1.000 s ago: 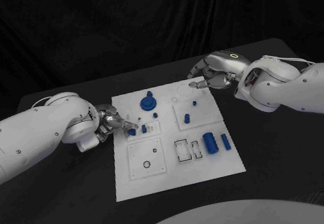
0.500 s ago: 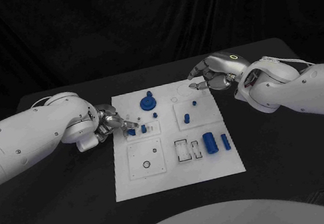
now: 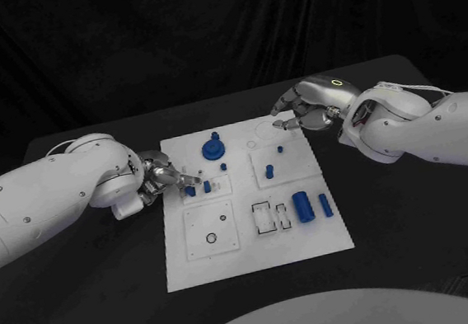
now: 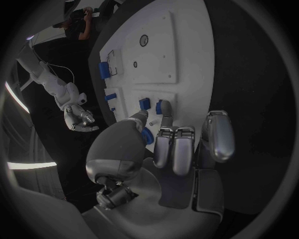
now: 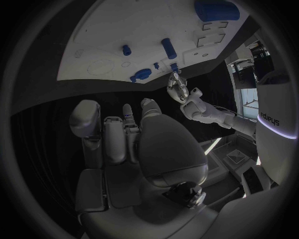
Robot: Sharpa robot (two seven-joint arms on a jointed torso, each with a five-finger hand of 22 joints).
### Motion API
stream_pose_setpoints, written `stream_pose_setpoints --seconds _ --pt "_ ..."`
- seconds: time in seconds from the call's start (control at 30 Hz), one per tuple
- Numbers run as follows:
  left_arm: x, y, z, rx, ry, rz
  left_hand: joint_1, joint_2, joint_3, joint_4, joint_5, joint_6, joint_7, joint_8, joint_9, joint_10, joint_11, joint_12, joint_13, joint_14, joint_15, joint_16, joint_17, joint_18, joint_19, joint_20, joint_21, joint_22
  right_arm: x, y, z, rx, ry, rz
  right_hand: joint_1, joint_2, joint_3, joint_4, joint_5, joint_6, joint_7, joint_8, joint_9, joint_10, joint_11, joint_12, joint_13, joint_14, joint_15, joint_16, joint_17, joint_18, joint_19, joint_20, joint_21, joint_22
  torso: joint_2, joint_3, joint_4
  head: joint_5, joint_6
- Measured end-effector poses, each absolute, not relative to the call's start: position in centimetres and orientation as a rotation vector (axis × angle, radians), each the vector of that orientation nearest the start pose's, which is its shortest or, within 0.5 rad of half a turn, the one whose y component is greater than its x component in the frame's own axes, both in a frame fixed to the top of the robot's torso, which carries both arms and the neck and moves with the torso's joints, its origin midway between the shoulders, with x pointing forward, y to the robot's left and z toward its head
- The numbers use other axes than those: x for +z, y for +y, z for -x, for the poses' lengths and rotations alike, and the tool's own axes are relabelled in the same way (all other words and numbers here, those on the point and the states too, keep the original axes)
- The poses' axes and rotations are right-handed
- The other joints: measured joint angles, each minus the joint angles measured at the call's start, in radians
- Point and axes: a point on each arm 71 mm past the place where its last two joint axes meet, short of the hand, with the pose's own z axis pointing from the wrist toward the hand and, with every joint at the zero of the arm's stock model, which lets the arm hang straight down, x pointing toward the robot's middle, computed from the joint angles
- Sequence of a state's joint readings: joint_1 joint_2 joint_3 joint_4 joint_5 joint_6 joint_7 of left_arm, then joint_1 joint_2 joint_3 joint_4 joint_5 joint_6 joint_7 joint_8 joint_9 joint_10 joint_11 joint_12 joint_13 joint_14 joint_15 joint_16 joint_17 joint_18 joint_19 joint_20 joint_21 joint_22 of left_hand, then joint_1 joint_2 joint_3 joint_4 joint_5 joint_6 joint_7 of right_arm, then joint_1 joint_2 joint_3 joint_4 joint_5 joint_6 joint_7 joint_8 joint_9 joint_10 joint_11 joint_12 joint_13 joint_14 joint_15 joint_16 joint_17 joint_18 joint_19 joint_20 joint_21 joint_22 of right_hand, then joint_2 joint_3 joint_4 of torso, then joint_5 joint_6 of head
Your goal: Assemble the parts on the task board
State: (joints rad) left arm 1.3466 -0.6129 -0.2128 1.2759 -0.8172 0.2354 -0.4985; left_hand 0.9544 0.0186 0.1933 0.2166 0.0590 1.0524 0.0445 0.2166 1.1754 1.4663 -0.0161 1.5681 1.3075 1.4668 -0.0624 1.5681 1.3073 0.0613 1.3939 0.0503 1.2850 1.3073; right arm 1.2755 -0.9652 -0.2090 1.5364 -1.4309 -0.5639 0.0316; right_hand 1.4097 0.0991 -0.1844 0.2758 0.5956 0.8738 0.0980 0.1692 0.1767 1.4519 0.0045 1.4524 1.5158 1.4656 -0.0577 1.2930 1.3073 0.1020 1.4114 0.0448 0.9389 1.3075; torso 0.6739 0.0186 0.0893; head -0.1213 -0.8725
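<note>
Left hand (image 3: pixel 165 178) is pinching a small blue part (image 4: pixel 147 135), hovering at the task board (image 3: pixel 260 245)'s 9 o'clock edge; sockets lying toward 3 o'clock. Right hand (image 3: pixel 302 111), fingers curled empty, is idling at 1 o'clock.

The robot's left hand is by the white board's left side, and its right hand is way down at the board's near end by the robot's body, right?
Not quite. The left hand is at the task board's left side, but the head view shows the right hand at the far right corner.
</note>
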Motion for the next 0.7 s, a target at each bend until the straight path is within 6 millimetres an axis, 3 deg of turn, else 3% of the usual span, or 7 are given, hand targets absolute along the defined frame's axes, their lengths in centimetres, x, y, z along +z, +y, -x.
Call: stream_pose_setpoints --seconds 0.1,0.3,0.53,0.7 --pt "-23.03 17.25 -51.32 -0.451 2.497 0.228 0.004 0.004 -0.004 0.000 0.000 0.000 0.000 -0.010 -0.017 0.000 0.000 0.000 0.000 0.000 0.000 0.000 0.000 0.000 0.000 0.000 0.000 0.000 -18.88 -25.67 -46.90 0.622 1.497 0.165 0.000 0.000 0.000 0.000 0.000 0.000 0.000 0.000 0.000 0.000 0.000 0.000 0.000 0.000 0.000 0.000 0.000 0.000 0.000 0.000 0.000 0.000 0.000 -0.0001 -0.0001 0.000 0.000" --pt "-22.99 17.12 -51.28 -0.459 2.492 0.228 0.019 0.019 -0.026 0.004 0.004 0.000 0.000 -0.070 -0.105 0.000 0.000 0.000 0.000 0.000 0.000 0.000 0.000 0.000 0.000 0.000 0.000 0.000 -18.88 -25.67 -46.91 0.622 1.497 0.165 0.012 0.001 0.000 0.000 0.000 0.000 0.000 0.000 0.000 0.000 0.000 0.000 0.003 0.000 0.000 0.000 0.000 0.000 0.000 0.000 0.000 0.000 0.000 -0.0004 -0.0001 0.000 0.000" --pt "-22.97 17.09 -51.20 -0.462 2.489 0.228 0.030 0.019 -0.029 0.001 0.004 0.016 0.002 -0.076 -0.134 0.000 0.000 0.000 0.000 0.000 0.000 0.000 0.000 0.000 0.007 0.000 0.000 0.000 -18.89 -25.67 -46.91 0.621 1.497 0.165 0.012 0.001 0.000 0.000 0.000 0.000 0.000 0.000 0.000 0.000 0.000 -0.001 0.003 0.000 0.000 0.000 0.000 0.000 0.000 0.000 0.000 0.000 0.000 -0.0005 0.0002 -0.002 0.000" --pt "-22.97 17.18 -51.18 -0.459 2.490 0.230 0.063 0.025 -0.031 -0.011 0.055 0.031 -0.002 -0.076 -0.149 0.000 0.000 0.000 0.000 0.000 0.000 0.000 0.000 0.000 0.007 0.000 0.000 0.000 -18.89 -25.67 -46.92 0.621 1.497 0.164 0.012 0.001 0.000 0.000 0.000 0.000 0.000 0.000 0.000 0.000 0.000 -0.001 0.003 0.000 0.000 0.000 0.000 0.000 0.000 0.000 0.000 0.000 0.000 -0.0004 0.0003 -0.003 0.000"
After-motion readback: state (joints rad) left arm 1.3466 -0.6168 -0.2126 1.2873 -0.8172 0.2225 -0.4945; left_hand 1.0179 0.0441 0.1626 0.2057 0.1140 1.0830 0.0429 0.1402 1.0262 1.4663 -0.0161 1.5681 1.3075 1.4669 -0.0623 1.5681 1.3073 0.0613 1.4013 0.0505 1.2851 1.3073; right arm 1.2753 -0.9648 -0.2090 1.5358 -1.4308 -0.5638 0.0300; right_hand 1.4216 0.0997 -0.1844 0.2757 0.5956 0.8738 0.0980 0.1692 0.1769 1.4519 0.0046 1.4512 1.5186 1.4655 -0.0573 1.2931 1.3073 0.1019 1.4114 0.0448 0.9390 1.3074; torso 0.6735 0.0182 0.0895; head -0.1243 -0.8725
